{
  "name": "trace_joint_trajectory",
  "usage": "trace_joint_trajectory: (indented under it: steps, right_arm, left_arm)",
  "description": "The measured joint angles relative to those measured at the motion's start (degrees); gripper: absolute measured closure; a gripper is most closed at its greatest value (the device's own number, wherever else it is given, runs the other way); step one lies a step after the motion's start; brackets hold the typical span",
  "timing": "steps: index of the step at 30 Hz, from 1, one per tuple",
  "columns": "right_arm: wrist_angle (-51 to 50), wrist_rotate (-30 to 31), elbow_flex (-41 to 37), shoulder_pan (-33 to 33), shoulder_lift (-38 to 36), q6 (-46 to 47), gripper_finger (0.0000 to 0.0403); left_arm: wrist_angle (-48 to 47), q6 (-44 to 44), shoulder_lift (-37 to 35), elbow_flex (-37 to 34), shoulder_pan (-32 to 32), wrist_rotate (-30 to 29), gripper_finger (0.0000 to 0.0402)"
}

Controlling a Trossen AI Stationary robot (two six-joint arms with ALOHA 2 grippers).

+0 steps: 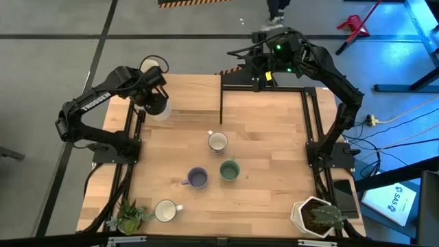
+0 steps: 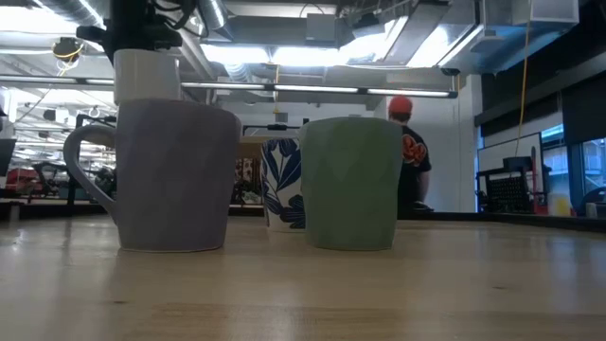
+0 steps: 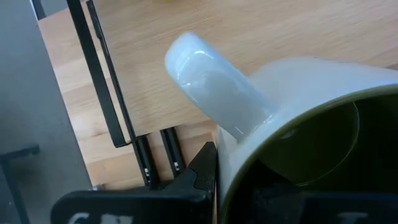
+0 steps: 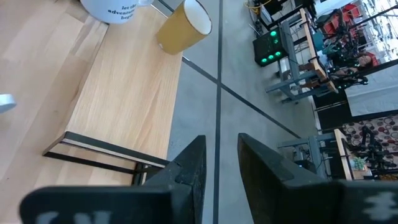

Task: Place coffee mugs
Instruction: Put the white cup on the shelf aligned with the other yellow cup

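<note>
My left gripper (image 1: pixel 152 96) is shut on a white mug with a dark olive inside (image 1: pixel 158 108), held up over the table's far left part; the low view shows that mug (image 2: pixel 147 76) high behind the others. A pale yellow mug (image 1: pixel 151 66) stands at the far left corner. On the table stand a white mug with blue leaves (image 1: pixel 217 141), a purple-blue mug (image 1: pixel 197 178), a green mug (image 1: pixel 229 170) and a cream mug (image 1: pixel 166 210). My right gripper (image 4: pixel 221 140) waits open, raised over the table's far edge, nothing between its fingers. My left gripper holds the white mug by its rim (image 3: pixel 231 163), right beside the root of the handle (image 3: pixel 214 84). One finger (image 3: pixel 202 174) lies against the outer wall; the other reaches inside the mug. The fingers come from above, pointing down. The mug hangs mouth up, clear of the table.
A small green plant (image 1: pixel 130 216) stands at the near left corner and a white plant pot (image 1: pixel 319 216) at the near right. Black frame rails (image 1: pixel 306 116) run along the table's sides and far edge. A person in a red cap (image 2: pixel 409 152) stands in the room beyond.
</note>
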Motion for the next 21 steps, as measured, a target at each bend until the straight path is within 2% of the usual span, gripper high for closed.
trace_joint_trajectory:
  steps: [14, 21]
  right_arm:
    - [0.0, 0.0, 0.0, 0.0, 0.0, 0.0, 0.0317]
    - [0.0, 0.0, 0.0, 0.0, 0.0, 0.0, 0.0317]
  left_arm:
    - [0.2, 3.1, 0.0, -0.1, 0.7, 0.6, 0.0387]
    - [1.3, 4.3, 0.0, -3.7, 0.7, 0.9, 0.0387]
